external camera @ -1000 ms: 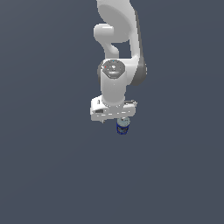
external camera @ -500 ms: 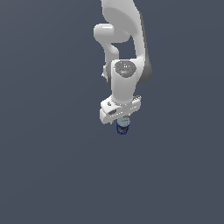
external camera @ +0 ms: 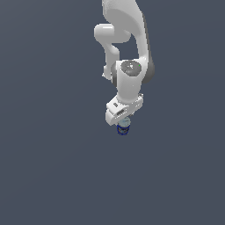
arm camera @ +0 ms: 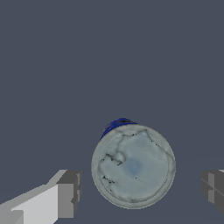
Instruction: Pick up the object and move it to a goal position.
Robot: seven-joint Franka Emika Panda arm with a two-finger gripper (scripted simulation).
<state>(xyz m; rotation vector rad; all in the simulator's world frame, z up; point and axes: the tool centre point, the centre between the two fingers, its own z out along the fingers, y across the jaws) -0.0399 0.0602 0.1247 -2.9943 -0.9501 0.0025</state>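
Note:
The object is a small can with a dark blue body and a pale grey-white top (arm camera: pixel 133 166). In the exterior view it (external camera: pixel 123 130) stands on the grey floor, just under the white hand. My gripper (external camera: pixel 123 124) hangs straight above it. In the wrist view the gripper (arm camera: pixel 142 190) is open and straddles the can. One grey fingertip (arm camera: pixel 70 194) and the other fingertip (arm camera: pixel 213 188) each stand clear of the can's sides with a visible gap. Most of the can's blue wall is hidden under its top.
Only the flat dark grey floor (external camera: pixel 52 176) lies around the can, and the white arm (external camera: pixel 129 79) rises above the hand. No goal marker shows in either view.
The hand has swung a little toward the exterior view's right and turned at the wrist, ending centred over the can. The can has not moved.

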